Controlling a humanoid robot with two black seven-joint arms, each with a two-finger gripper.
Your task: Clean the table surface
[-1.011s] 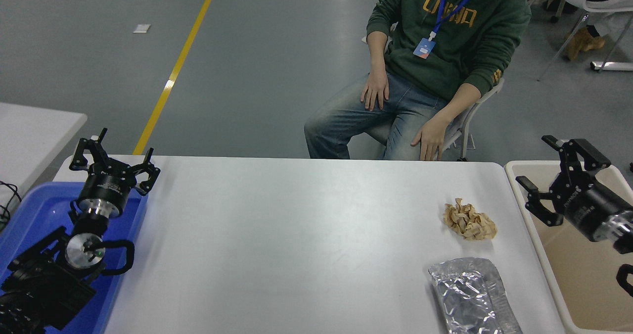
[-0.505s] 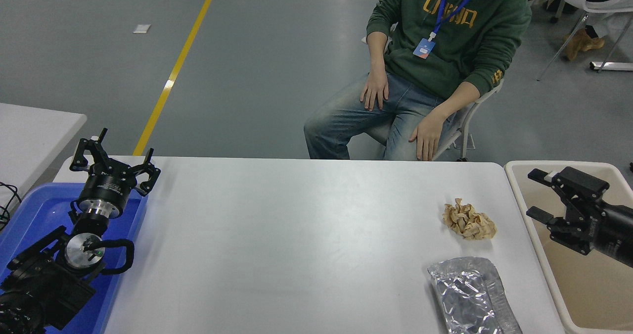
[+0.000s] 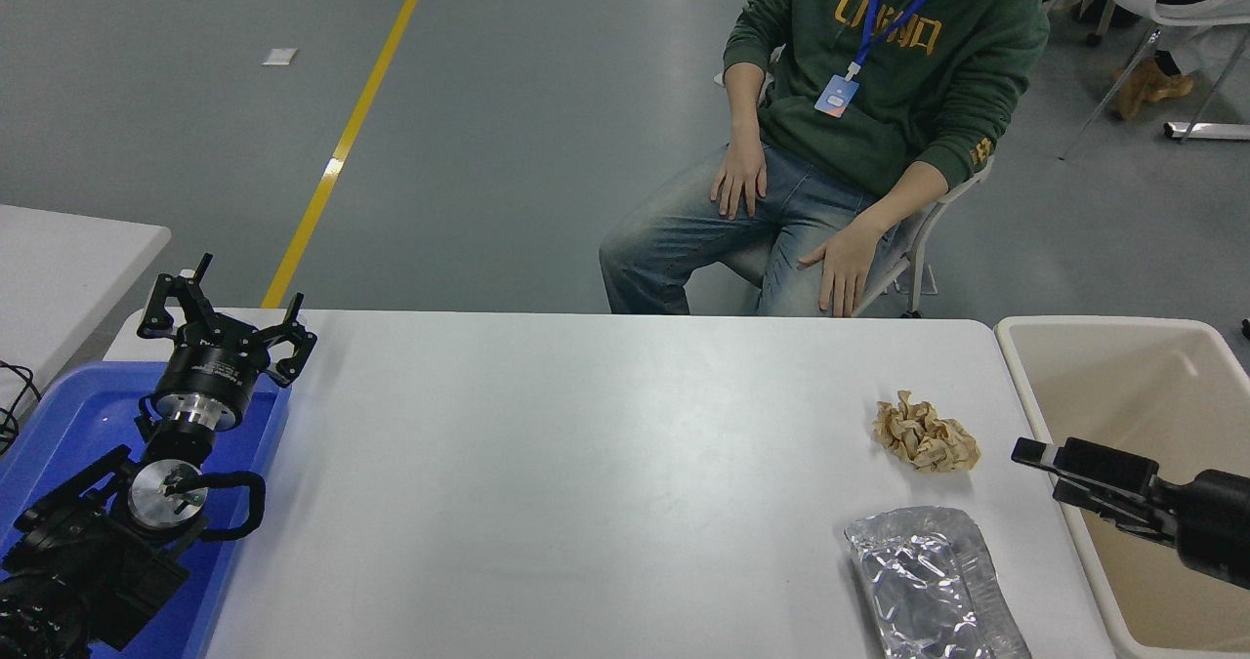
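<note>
Single head cam sitting high on robot's side, looking forward and down across the table surface (image 3: 586, 464); no second view overlapping.

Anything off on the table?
Two bits of litter on the table, right side: a crumpled brown paper wad and, nearer the camera, a wrinkled foil pouch reaching the near edge. Nothing spilled or broken.
</note>
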